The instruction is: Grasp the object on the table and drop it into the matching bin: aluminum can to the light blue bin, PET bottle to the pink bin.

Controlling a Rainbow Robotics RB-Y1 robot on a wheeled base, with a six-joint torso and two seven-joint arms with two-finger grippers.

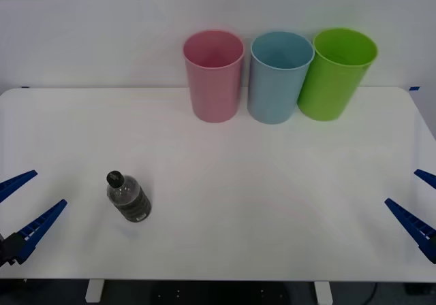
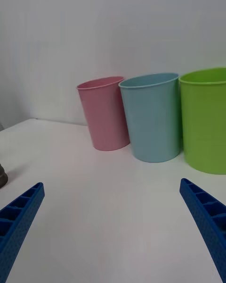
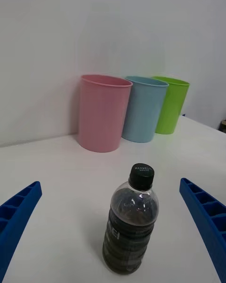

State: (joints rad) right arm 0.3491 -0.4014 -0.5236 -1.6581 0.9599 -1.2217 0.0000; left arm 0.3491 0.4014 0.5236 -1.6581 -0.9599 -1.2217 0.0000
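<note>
Left claw [image 1: 24,199] gapes beside upright PET bottle [image 1: 127,197].

Frame edges crop the left gripper [image 1: 19,208] and right gripper [image 1: 417,206] to blue fingers; the green bin [image 2: 205,120] is cut at one side, the PET bottle [image 2: 2,175] reduced to a sliver

Three round bins stand in one row at the back of the table [image 1: 286,175]: one pink bin [image 1: 214,75], one light blue bin [image 1: 278,77], one green bin [image 1: 335,73]. One PET bottle [image 1: 127,197] stands alone. Two blue grippers, left gripper [image 1: 22,203] and right gripper [image 1: 421,203], each with two fingers spread apart.
</note>
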